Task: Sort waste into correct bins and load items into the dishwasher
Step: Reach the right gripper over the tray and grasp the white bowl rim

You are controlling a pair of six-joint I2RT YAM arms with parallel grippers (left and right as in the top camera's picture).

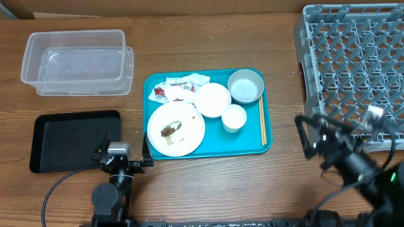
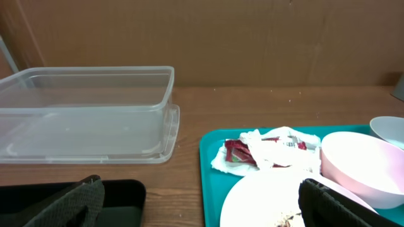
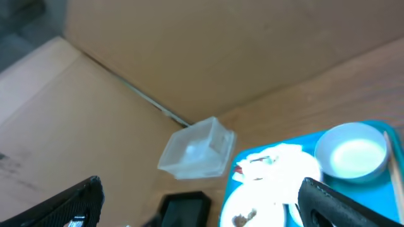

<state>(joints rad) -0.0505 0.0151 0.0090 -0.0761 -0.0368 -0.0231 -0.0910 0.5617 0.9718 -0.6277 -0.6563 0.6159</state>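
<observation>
No readable text anywhere; tiny dark print on red-and-white wrapper (image 2: 240,152) too blurred to read.

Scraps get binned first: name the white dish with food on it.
The large plate, leftmost on the teal tray: brown scraps lie on it; both bowls and cup look clean.

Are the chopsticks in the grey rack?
No, the chopsticks lie on the teal tray, beside the cup.

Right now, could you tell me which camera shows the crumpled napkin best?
The left wrist view: the napkin lies close and sharp, with the red wrapper against it. Overhead shows it small; the right wrist view, only a blur.
</observation>
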